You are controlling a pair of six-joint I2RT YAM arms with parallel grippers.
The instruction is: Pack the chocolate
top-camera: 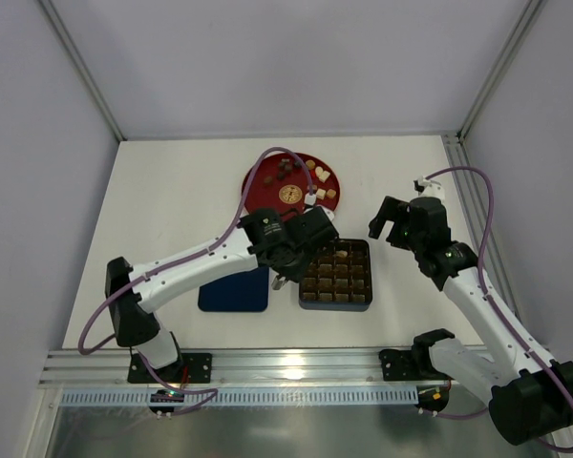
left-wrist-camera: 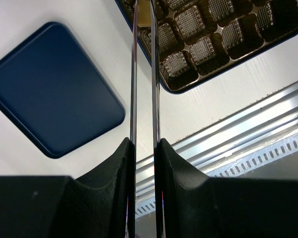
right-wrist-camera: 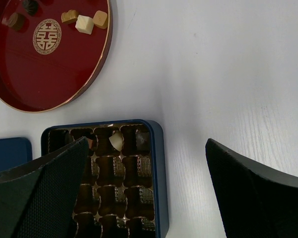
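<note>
While most of the chocolate sits on the red plate at the far side of the tabletop, a few pieces lie in the far row of the tray, just near of the plate, with the lid at its left. The left hand hangs over the tray's left edge, its long thin blades almost together; whether a sweet is pinched at their tips I cannot tell. The right hand hovers right of the tray, spread wide and empty. The sweets look light, hard and smooth, and likely to slip or scuff. A gentle pinch across two flat opposite sides, low on the piece, seems best. Round and heart shapes would want taking at their widest part.
</note>
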